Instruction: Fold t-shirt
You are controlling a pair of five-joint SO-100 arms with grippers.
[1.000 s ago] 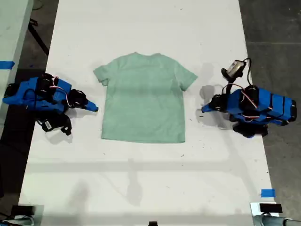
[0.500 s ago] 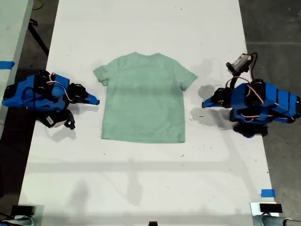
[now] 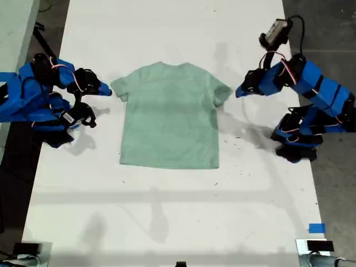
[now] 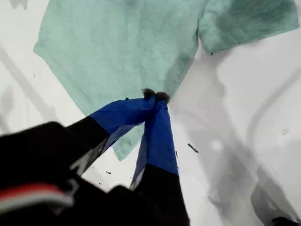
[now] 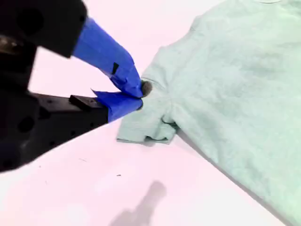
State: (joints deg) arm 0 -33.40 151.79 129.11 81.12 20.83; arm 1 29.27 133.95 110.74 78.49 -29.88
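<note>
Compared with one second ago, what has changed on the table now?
Both arms swung toward the exterior view's top. My first gripper now points at the sleeve on that view's right, and my second gripper at the sleeve on its left. Neither visibly holds cloth. The t-shirt stayed flat, in the same place.

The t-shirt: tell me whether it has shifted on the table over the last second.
No. The t-shirt lies spread flat at the same spot on the white table in the exterior view; only the two arms have risen toward its sleeves.
</note>
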